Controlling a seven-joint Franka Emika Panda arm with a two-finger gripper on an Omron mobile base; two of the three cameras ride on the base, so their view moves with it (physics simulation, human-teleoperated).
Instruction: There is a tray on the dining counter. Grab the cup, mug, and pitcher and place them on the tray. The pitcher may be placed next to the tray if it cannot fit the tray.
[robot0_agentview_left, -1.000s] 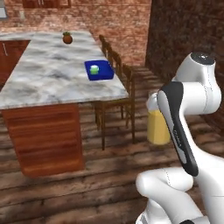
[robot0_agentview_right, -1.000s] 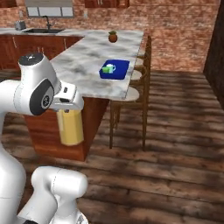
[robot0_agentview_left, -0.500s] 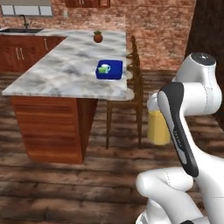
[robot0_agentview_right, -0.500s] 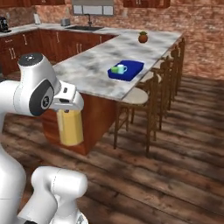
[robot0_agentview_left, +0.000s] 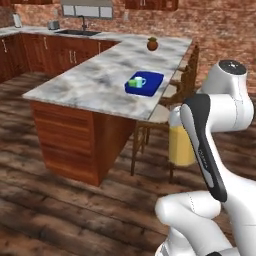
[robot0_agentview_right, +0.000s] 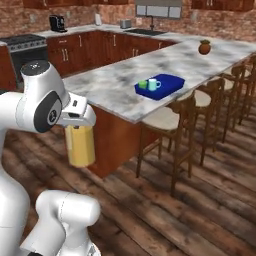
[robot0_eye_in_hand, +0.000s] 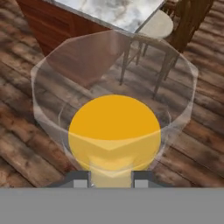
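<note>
Jaws clamped on the pitcher (robot0_agentview_right: 80, 145), upright, over the floor. Tray (robot0_agentview_right: 172, 85) with cup (robot0_agentview_right: 143, 84) and mug (robot0_agentview_right: 153, 84) sits on the counter (robot0_agentview_right: 115, 85), ahead-right and higher.

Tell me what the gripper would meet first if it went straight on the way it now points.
Pointing downward, the gripper already grips the tall clear glass pitcher of orange liquid. Past that, the dark wooden plank floor probably comes first; depth is unclear.
</note>
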